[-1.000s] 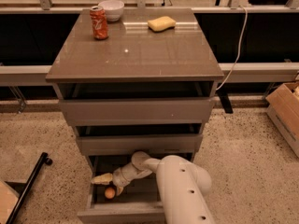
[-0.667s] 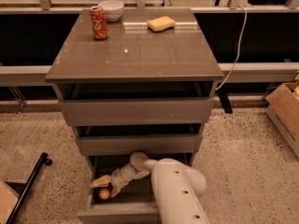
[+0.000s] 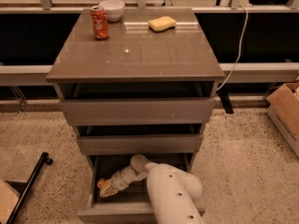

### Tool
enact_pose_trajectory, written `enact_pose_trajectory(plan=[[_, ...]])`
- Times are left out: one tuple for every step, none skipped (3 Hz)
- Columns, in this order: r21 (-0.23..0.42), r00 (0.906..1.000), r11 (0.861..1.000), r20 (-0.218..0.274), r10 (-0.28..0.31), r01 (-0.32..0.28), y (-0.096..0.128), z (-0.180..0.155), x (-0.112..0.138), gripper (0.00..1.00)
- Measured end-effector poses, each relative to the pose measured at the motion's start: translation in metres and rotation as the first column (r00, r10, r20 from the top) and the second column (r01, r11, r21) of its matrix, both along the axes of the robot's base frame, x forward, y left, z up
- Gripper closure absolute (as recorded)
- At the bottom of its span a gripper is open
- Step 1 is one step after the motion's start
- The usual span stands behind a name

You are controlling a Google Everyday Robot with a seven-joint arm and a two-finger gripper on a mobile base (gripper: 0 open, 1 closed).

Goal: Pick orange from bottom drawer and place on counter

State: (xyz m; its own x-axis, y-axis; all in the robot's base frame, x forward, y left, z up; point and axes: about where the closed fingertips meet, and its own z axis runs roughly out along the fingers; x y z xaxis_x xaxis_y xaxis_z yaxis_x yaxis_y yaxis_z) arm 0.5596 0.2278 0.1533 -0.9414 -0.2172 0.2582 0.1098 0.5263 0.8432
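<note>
- Desk (image 3: 140, 55): glossy grey-brown top of the three-drawer cabinet.
- Bottom drawer (image 3: 117, 214): pulled open, the two above it slightly out.
- White arm (image 3: 174, 194): reaches down into the bottom drawer from the front right.
- Red soda can (image 3: 99, 23), yellow sponge (image 3: 162, 23), white bowl (image 3: 112, 8): along the desk's back edge.
- Gripper (image 3: 106, 189): low at the drawer's left side, against the orange; grip cannot be told.
- Orange (image 3: 100, 184): inside the bottom drawer, far left.
</note>
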Motion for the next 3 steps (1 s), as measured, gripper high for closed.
enact_pose_trajectory(plan=[[-0.01, 0.9999, 1.0, 0.004, -0.014, 0.014, -0.003, -0.002, 0.003, 0.65], [-0.057, 0.9958, 0.997, 0.073, -0.055, 0.059, -0.018, 0.015, 0.017, 0.41], [-0.105, 0.9716, 0.983, 0.197, -0.131, 0.153, -0.045, 0.053, 0.043, 0.16]])
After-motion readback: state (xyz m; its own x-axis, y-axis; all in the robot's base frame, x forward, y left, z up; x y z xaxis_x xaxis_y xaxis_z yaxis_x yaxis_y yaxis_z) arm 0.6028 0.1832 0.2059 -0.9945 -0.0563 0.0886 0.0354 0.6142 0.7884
